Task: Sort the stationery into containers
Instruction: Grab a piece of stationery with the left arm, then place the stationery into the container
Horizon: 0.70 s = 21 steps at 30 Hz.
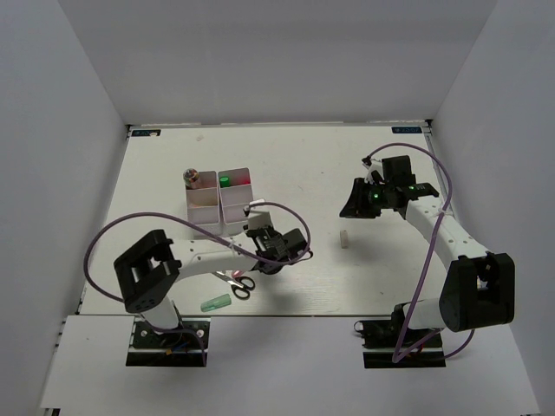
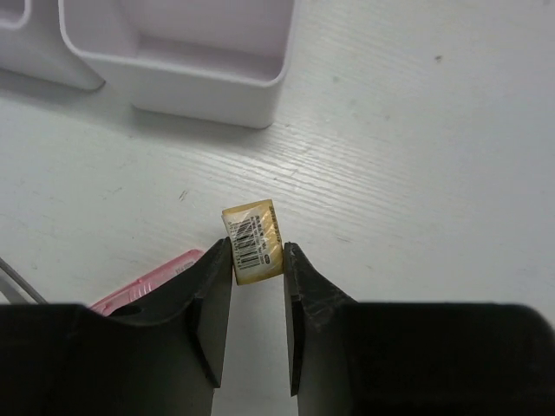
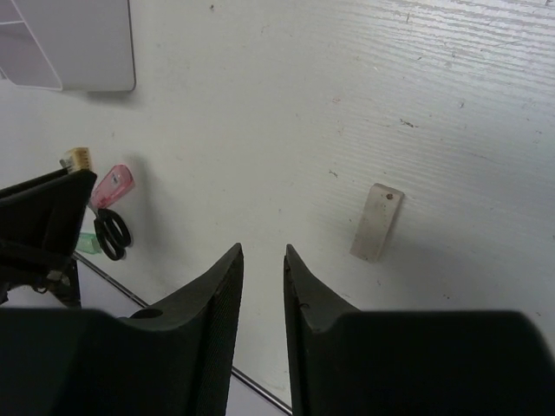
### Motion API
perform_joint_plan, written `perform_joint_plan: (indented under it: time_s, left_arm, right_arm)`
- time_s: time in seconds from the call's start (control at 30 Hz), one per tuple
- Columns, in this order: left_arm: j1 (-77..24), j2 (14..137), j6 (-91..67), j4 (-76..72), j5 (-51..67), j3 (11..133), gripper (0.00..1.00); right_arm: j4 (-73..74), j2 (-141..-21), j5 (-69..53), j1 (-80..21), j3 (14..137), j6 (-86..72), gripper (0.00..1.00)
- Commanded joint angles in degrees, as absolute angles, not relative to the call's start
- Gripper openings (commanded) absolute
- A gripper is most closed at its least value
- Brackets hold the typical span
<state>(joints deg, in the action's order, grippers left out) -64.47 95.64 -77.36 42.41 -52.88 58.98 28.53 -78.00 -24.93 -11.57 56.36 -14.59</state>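
Left pincer grips a yellow barcoded eraser; right pincer stands slightly open.

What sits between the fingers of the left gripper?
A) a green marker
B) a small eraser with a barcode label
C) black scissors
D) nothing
B: in the left wrist view, the left gripper has its fingers against both sides of a small yellowish eraser with a barcode label.

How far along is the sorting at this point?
Done: coloured items already sit in the trays. In hand: the left gripper pinches a barcoded eraser. Left: scissors, green marker and a pale block lie on the table.
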Motion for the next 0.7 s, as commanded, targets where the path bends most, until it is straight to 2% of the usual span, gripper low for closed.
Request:
perform_joint_plan:
  time_s: [0.0,0.03,0.13,0.17,0.2,0.37,0.43,0.5,0.67]
  left_arm:
    - [-64.2,89.8,-71.0,44.1,-52.0,63.4,0.01]
    - [-63.9,89.4,-70.1,44.2,-52.1,64.0,0.01]
    - [-61.1,87.5,-65.7,45.4,-51.2,66.3,0.01]
    - [-59.3,86.8,-65.0,45.4,-50.8,66.8,0.01]
    - [-58.4,86.1,-62.6,44.7,-48.9,66.8,0.01]
    - [-49.2,85.7,-58.4,43.9,-43.4,69.5,0.01]
    - [-46.5,86.0,-56.7,43.9,-40.4,70.7,0.01]
    - [-44.0,86.2,-55.1,43.1,-38.2,71.9,0.01]
    - [-39.3,88.7,-53.2,44.1,-33.6,75.5,0.01]
  right_arm:
    - [28.1,-76.9,-26.2,-11.2,56.1,-14.4,0.29]
    - [28.3,-76.7,-26.3,-11.2,56.0,-14.3,0.29]
    - [28.4,-76.7,-26.6,-11.1,56.1,-14.3,0.2]
    - [28.4,-76.7,-26.8,-11.2,56.1,-14.4,0.09]
    - [28.6,-76.7,-27.2,-11.0,56.2,-14.0,0.02]
    - [29.7,-77.5,-28.8,-11.0,56.6,-11.9,0.0]
    - [29.4,-77.7,-29.4,-11.0,56.9,-11.2,0.25]
    - [29.9,-78.1,-30.6,-10.9,56.9,-10.3,0.39]
    - [30.0,-78.3,-31.0,-10.8,56.8,-10.3,0.39]
